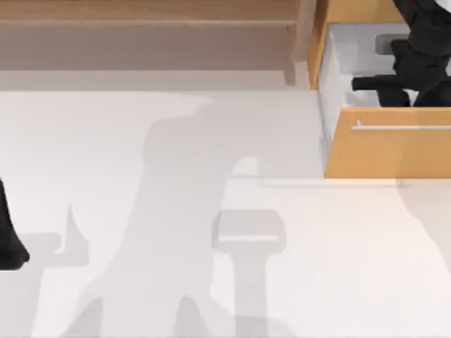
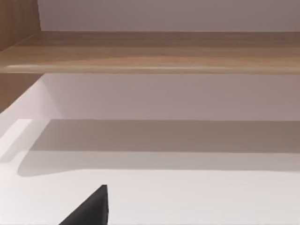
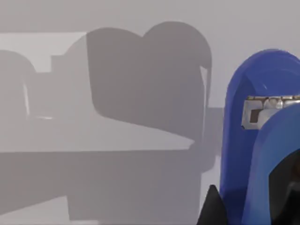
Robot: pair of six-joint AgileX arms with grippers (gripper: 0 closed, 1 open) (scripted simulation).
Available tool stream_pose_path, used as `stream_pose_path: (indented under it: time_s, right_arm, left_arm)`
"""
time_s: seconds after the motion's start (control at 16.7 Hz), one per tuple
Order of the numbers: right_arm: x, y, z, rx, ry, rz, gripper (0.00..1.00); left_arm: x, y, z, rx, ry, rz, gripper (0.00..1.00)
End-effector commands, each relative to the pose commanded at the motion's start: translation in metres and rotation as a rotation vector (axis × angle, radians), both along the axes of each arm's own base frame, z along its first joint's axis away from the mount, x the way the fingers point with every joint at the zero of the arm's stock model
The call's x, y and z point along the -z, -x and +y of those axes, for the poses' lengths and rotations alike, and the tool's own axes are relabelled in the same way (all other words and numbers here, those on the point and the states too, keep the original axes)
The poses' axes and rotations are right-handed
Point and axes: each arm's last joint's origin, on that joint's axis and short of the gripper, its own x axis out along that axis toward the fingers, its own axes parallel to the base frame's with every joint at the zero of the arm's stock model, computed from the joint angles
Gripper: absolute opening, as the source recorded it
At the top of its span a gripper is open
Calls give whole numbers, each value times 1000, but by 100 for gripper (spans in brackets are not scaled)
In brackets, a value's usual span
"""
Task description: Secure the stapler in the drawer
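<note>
Over the open drawer (image 1: pixel 366 151) at the table's right, the right gripper (image 1: pixel 394 88) reached inside, apparently clamping the stapler (image 3: pixel 243 140) for lowering; left gripper (image 1: pixel 10 246) sat parked, jaws unreadable.

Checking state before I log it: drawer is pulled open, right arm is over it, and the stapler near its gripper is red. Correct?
One thing is off: the stapler is blue, not red, as the right wrist view shows. The rest holds: in the top view the drawer is pulled open and the right gripper is over its white inside. The left arm sits parked at the table's left edge.
</note>
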Motion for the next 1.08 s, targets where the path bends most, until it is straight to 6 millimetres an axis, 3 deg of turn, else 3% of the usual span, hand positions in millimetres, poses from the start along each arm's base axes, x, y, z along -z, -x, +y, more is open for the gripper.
stream_pose_path:
  time_s: [0.54, 1.08]
  right_arm:
    - [7, 0, -1, 1, 0, 1, 0]
    - [7, 0, -1, 1, 0, 1, 68]
  left_arm:
    - [0, 0, 0, 0, 0, 0, 100]
    - [0, 0, 0, 0, 0, 0, 100]
